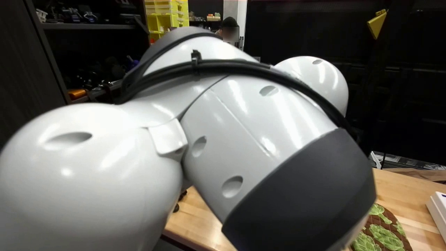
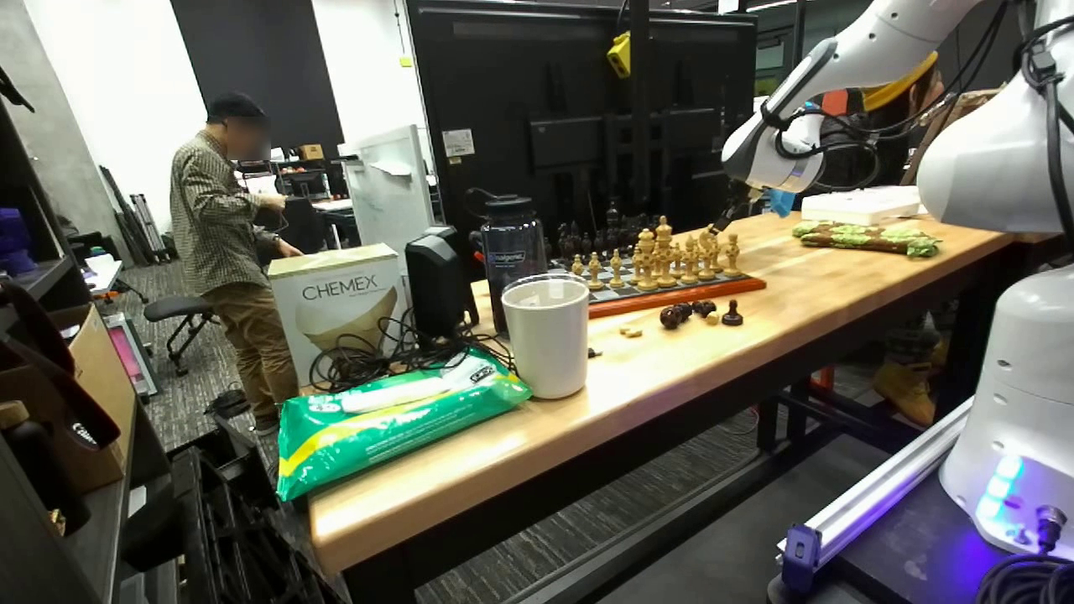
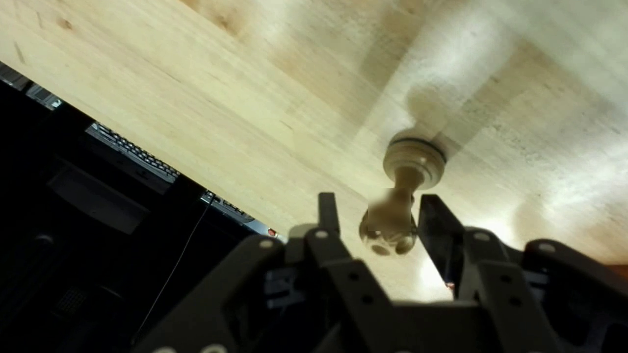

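Wrist view. Gripper (image 3: 379, 203), one: jaws parted, nothing clamped; a gap shows at the picture-left finger, while the picture-right finger stands against or just beside the piece, contact not certain. Carved chess piece (image 3: 400, 196), one, pale wood: between the fingertips, off centre toward picture right. Long axis roughly along the fingers, slightly slanted; head between the tips, foot beyond them, toward the tabletop (image 3: 196, 122). Whether the foot bears fully on the wood cannot be told. Red strip (image 3: 619, 269), at the right edge, perhaps a board's border.

In an exterior view: arm (image 2: 864, 50), single, extending down to the far end of a chessboard (image 2: 684, 299). Pale chessmen (image 2: 663, 252), upright, just beside the gripper: nearest obstacles. Dark chessmen (image 2: 612, 220), behind these. Fallen dark pieces (image 2: 671, 317) and upright dark pawn (image 2: 732, 313), off the board. Folded mat (image 2: 864, 238) and white box (image 2: 860, 205), farther along. White cup (image 2: 547, 344), bottle (image 2: 513, 243), green packet (image 2: 377, 436), toward the near end.

In an exterior view: shelf (image 1: 87, 26), yellow rack (image 1: 173, 19); the arm hides gripper and piece.
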Controlling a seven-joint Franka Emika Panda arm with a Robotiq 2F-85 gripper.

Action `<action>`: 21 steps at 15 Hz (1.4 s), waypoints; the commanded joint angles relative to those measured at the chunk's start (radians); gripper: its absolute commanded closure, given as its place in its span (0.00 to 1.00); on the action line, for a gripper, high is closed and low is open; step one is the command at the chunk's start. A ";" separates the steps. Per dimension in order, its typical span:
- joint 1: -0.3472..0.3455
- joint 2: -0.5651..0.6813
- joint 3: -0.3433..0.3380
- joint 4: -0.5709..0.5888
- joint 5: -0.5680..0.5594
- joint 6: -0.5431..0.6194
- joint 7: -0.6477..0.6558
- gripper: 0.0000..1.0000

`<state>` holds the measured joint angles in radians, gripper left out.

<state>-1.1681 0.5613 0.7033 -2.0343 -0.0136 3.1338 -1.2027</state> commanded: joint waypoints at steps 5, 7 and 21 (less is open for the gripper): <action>-0.004 -0.029 0.000 0.002 -0.053 -0.064 0.046 0.00; 0.011 -0.067 -0.016 -0.012 -0.052 -0.097 0.061 0.00; 0.620 -0.429 -0.595 0.049 -0.118 -0.811 0.367 0.00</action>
<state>-0.7044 0.1701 0.2355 -2.0187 -0.0810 2.5180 -0.9167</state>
